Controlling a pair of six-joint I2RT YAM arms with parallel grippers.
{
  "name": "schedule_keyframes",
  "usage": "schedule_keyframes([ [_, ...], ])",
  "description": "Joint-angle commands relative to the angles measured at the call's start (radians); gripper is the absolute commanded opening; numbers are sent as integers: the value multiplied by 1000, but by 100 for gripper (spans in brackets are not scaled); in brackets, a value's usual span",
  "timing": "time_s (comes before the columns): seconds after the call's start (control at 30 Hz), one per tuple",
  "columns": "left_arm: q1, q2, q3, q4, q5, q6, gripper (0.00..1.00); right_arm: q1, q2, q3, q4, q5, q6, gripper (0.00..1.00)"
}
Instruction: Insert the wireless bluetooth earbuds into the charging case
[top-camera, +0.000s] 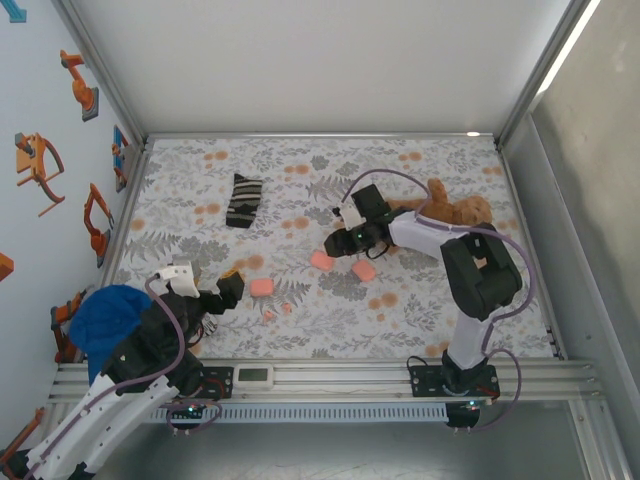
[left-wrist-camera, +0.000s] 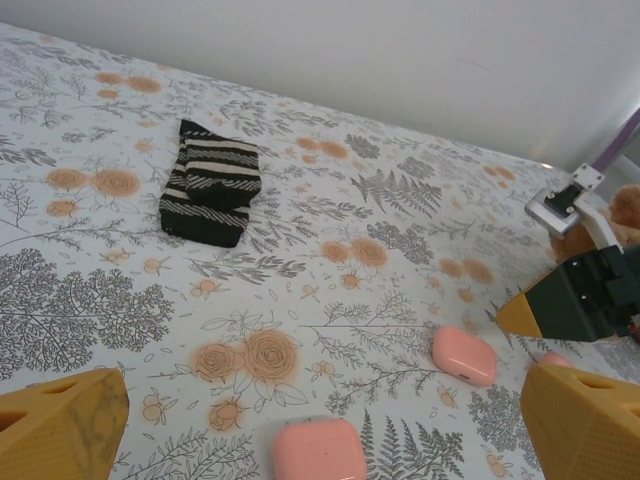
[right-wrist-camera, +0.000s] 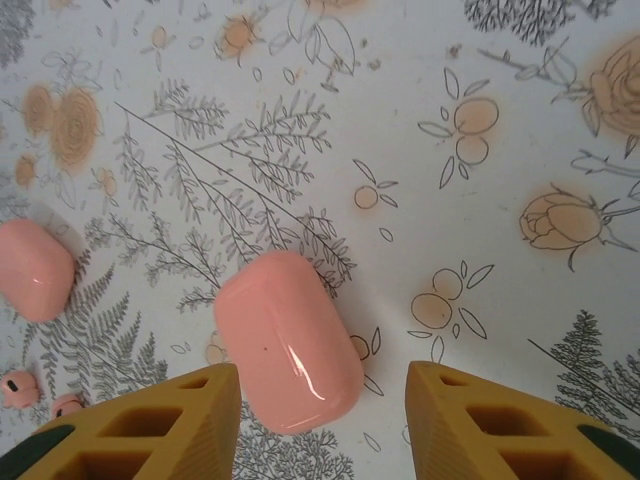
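Observation:
Three salmon-pink charging cases lie on the floral cloth: one (top-camera: 261, 287) near my left gripper, two (top-camera: 321, 260) (top-camera: 364, 270) by my right gripper. Two tiny pink earbuds (top-camera: 268, 314) (top-camera: 287, 307) rest just in front of the left case. My right gripper (right-wrist-camera: 322, 380) is open, its yellow fingers on either side of a closed case (right-wrist-camera: 287, 340) that lies flat on the cloth. The two earbuds (right-wrist-camera: 20, 386) (right-wrist-camera: 68, 404) sit at the lower left beside another case (right-wrist-camera: 35, 268). My left gripper (left-wrist-camera: 325, 400) is wide open just left of a case (left-wrist-camera: 318, 450), with nothing between its fingers.
A black striped sock (top-camera: 243, 200) lies at the back left and a brown teddy bear (top-camera: 455, 212) at the back right behind my right arm. A blue cloth (top-camera: 105, 320) sits by the left arm's base. White walls edge the table.

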Motion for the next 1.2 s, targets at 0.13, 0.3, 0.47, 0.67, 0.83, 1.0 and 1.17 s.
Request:
schedule_keyframes([
  [0.13,9,43,1,-29,-29,-68,100,38,-154,-36,27,97,-50,64],
  [0.3,23,111,24,-28,11,-83,100,80,-223,-115,135,113,-67,74],
  [0.47,80,204,19,44,116,-95,97,136,-299,-213,281,149,-121,85],
  [0.67,220,253,23,105,236,-116,96,202,-346,-279,395,160,-209,87],
  [0.83,393,290,49,91,388,-125,97,275,-332,-263,391,221,-369,91],
  [1.0,590,359,60,100,592,-137,96,346,-260,-185,328,264,-551,92],
  [1.17,727,433,54,130,722,-152,96,395,-130,-79,264,275,-663,92],
])
